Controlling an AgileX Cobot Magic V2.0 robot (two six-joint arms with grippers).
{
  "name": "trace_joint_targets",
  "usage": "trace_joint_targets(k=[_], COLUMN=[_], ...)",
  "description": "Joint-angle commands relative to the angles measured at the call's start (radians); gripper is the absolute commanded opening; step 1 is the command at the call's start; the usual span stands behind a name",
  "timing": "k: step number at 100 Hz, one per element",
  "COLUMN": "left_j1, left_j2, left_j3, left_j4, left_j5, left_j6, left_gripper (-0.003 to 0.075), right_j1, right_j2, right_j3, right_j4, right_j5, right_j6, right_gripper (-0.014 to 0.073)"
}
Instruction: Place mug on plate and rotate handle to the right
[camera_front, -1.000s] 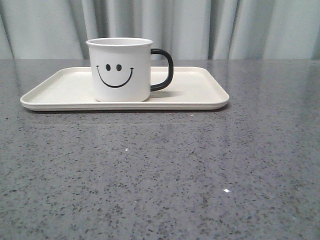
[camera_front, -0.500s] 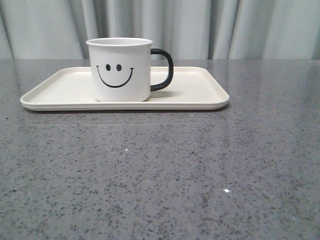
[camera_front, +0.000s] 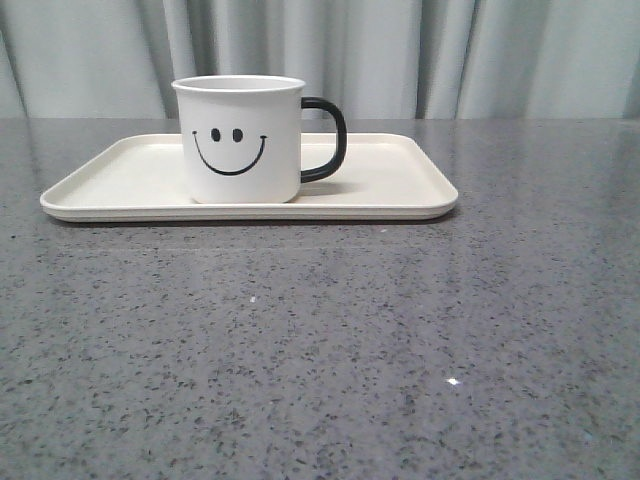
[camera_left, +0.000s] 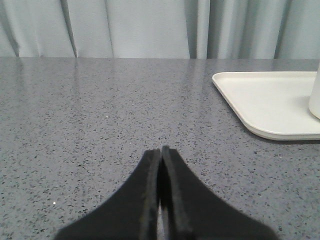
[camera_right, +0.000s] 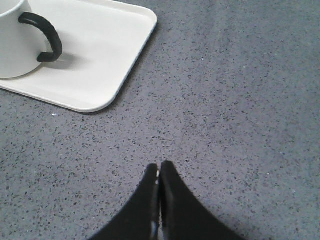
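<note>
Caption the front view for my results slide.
Smiley-face mug upright on the cream tray, black handle pointing right.

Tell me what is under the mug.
The mug stands upright on the plate, which rests on the table. The plate surface under its base is covered.

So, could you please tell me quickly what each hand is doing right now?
Left hand: closed, holding nothing, over the grey speckled table.
Right hand: closed, holding nothing.

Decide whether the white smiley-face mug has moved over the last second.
No. The white smiley-face mug sits at the same spot on the cream rectangular tray, black handle right.
</note>
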Motion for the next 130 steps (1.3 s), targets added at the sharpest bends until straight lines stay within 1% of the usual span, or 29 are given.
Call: trace_joint_targets(k=[1, 32, 47, 57, 65, 77, 89, 112, 130], left_j1=[0.002, 0.002, 0.002, 0.002, 0.002, 0.002, 0.002, 0.002, 0.002], left_j2=[-0.029, -0.029, -0.029, -0.029, -0.029, -0.029, -0.029, -0.029, -0.029], left_j3=[0.008, 0.008, 0.008, 0.008, 0.008, 0.008, 0.008, 0.008, 0.008], left_j4=[0.002, 0.002, 0.002, 0.002, 0.002, 0.002, 0.002, 0.002, 0.002], left_j5=[-0.090, -0.090, -0.090, -0.090, -0.090, -0.090, -0.090, -0.090, -0.090], left_j6=[-0.007, -0.007, -0.007, -0.007, -0.007, -0.007, -0.007, -0.007, -0.007], left_gripper=[-0.0020, -0.0020, -0.0020, -0.0020, -0.0020, -0.0020, -0.0020, -0.0020, -0.0020], right_j1=[-0.007, -0.007, -0.006, -0.005, -0.005, -0.005, -0.005, -0.005, -0.005], right_j2=[-0.004, -0.004, -0.023, -0.080, -0.144, -0.236, -0.327, -0.481, -0.574], right_j3=[-0.026, -0.026, -0.022, 0.014, 0.059, 0.162, 0.267, 0.422, 0.502], right_j4=[0.011, 0.010, -0.078, -0.171, -0.250, -0.403, -0.514, -0.508, -0.462], right_j5=[-0.056, -0.059, -0.103, -0.179, -0.246, -0.354, -0.421, -0.431, -0.431], right_j6=[-0.001, -0.001, 0.016, 0.094, 0.188, 0.329, 0.411, 0.426, 0.427], right_gripper=[-0.0065, -0.0065, -0.0065, -0.0065, -0.0065, -0.0065, -0.0065, -0.0065, -0.0065])
